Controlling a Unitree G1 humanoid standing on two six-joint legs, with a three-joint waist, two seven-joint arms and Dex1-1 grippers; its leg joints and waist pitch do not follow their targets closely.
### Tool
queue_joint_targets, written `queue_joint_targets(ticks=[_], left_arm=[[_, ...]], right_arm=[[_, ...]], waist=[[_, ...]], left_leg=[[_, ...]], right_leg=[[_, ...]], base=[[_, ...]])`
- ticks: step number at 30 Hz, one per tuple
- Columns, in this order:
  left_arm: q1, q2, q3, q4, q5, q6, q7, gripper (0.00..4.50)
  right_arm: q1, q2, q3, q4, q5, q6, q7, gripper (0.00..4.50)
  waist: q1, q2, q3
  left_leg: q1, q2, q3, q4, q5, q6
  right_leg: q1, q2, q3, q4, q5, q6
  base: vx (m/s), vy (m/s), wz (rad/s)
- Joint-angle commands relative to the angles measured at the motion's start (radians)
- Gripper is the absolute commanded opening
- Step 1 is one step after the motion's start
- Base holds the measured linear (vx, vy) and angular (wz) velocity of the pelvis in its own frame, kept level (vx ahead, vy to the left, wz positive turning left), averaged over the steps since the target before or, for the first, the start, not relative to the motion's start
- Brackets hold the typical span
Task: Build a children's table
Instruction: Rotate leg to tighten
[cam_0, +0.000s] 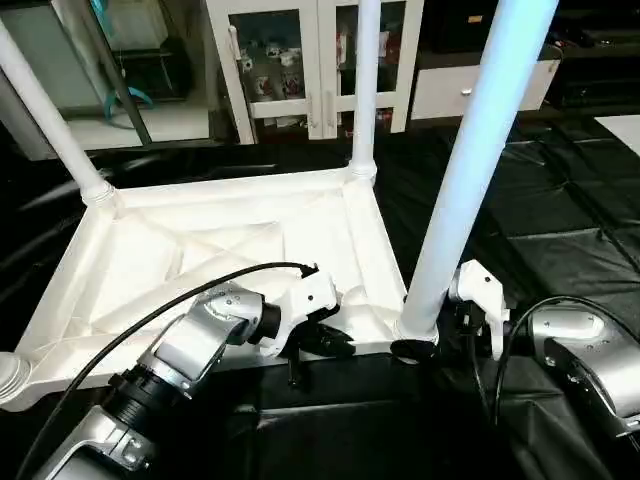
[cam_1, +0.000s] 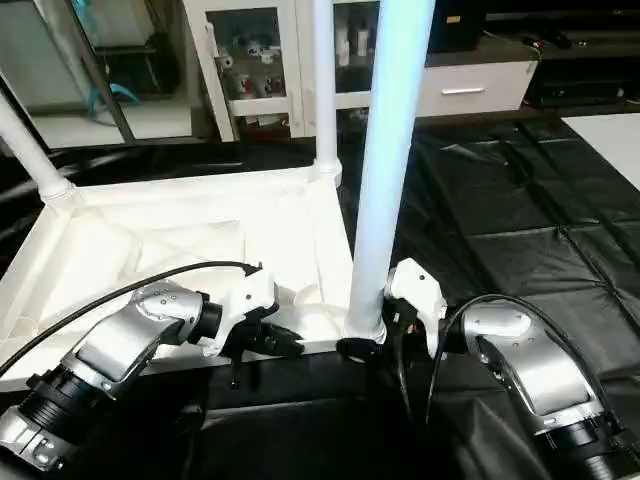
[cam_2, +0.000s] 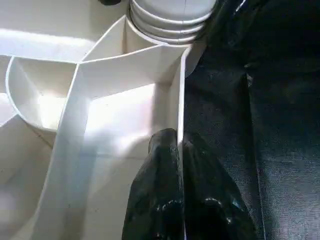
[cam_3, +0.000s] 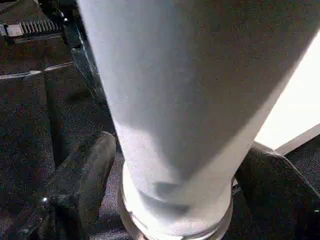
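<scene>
The white table top (cam_0: 200, 250) lies upside down on black sheeting, its X ribs facing up. White legs stand in the far left socket (cam_0: 45, 115) and the far right socket (cam_0: 365, 90). A third leg (cam_0: 470, 160) stands in the near right corner socket (cam_0: 415, 325). My right gripper (cam_3: 175, 165) is open around this leg just above its base, one black finger (cam_3: 85, 170) on each side. My left gripper (cam_2: 180, 150) is shut on the thin near rim wall of the top, close to that same corner. A ribbed round end (cam_0: 10, 380) shows at the near left corner.
Black plastic sheeting (cam_0: 560, 220) covers the floor around the top. White glass-door cabinets (cam_0: 300, 60) and a drawer unit (cam_0: 480, 85) stand behind. A black cable (cam_0: 180, 300) loops over my left forearm.
</scene>
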Motion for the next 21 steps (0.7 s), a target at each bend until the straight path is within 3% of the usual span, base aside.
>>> queue_joint_targets(ticks=[1, 8, 14, 16, 21], left_arm=[[-0.01, 0.003, -0.014, -0.007, -0.004, 0.005, -0.023, 0.0], [-0.006, 0.013, -0.002, -0.007, -0.007, 0.005, -0.021, 0.0], [0.007, 0.009, -0.002, -0.026, -0.011, 0.016, -0.016, 0.0], [0.004, 0.007, -0.003, -0.016, -0.009, 0.01, -0.015, 0.0], [-0.006, 0.01, 0.001, -0.004, -0.011, 0.009, -0.022, 0.0]], right_arm=[[-0.016, 0.01, 0.019, 0.013, -0.016, -0.005, -0.005, 3.85], [-0.028, 0.023, 0.014, 0.025, -0.018, -0.004, 0.01, 3.29], [-0.024, 0.029, 0.011, 0.032, -0.013, -0.008, 0.014, 2.78], [-0.025, 0.035, 0.012, 0.042, -0.015, -0.014, 0.015, 2.76], [-0.03, 0.046, 0.012, 0.037, -0.015, -0.002, 0.016, 2.7]], waist=[[-0.002, -0.02, -0.059], [-0.002, -0.018, -0.057], [-0.003, -0.015, -0.058], [-0.003, -0.019, -0.058], [-0.004, -0.015, -0.058]], left_leg=[[0.03, 0.085, -0.044, -0.077, -0.126, 0.085], [0.031, 0.085, -0.044, -0.079, -0.164, 0.066], [0.031, 0.085, -0.045, -0.08, -0.169, 0.057], [0.03, 0.084, -0.044, -0.079, -0.165, 0.059], [0.032, 0.084, -0.045, -0.08, -0.176, 0.058]], right_leg=[[0.033, -0.067, 0.033, -0.052, -0.017, -0.275], [0.032, -0.067, 0.035, -0.055, -0.068, -0.268], [0.033, -0.066, 0.035, -0.054, -0.054, -0.268], [0.033, -0.066, 0.034, -0.053, -0.042, -0.27], [0.032, -0.065, 0.034, -0.054, -0.054, -0.271]], base=[[0.0, 0.0, 0.0], [0.0, 0.0, 0.0], [0.0, 0.0, 0.0], [0.0, 0.0, 0.0], [0.0, 0.0, 0.0]])
